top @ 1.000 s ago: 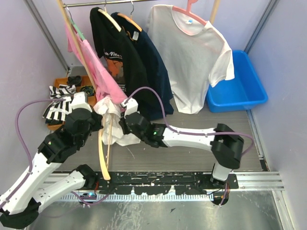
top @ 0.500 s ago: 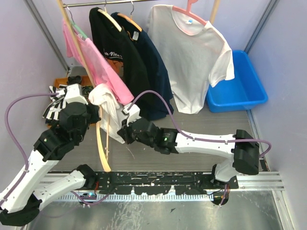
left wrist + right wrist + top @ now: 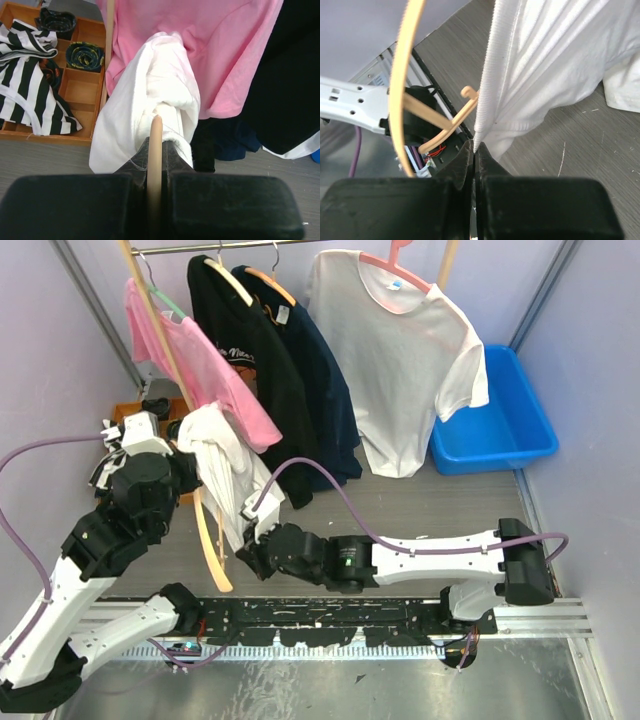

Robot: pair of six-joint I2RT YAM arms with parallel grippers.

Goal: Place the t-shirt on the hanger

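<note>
My left gripper (image 3: 188, 468) is shut on one arm of the light wooden hanger (image 3: 213, 552), which curves down toward the table's near edge. In the left wrist view the hanger's arm (image 3: 156, 134) runs between the closed jaws of that gripper (image 3: 156, 146) into the bunched white t-shirt (image 3: 165, 75). The t-shirt (image 3: 225, 465) hangs over the hanger's upper end. My right gripper (image 3: 250, 548), low beside the hanger, is shut on the shirt's ribbed edge (image 3: 487, 90). The gripper (image 3: 476, 146) pinches that edge at its lowest point. The hanger (image 3: 399, 90) shows to its left.
A rail at the back holds a pink t-shirt (image 3: 215, 375), dark t-shirts (image 3: 275, 370) and a white t-shirt on a pink hanger (image 3: 400, 360). A blue bin (image 3: 505, 425) stands at the right. A wooden tray (image 3: 122, 415) with striped cloth (image 3: 118, 468) sits at the left.
The left arm has lifted the hanger and shirt up and back. The right gripper has moved toward the near edge, drawing the shirt's edge outward, and its arm has stretched out low.
</note>
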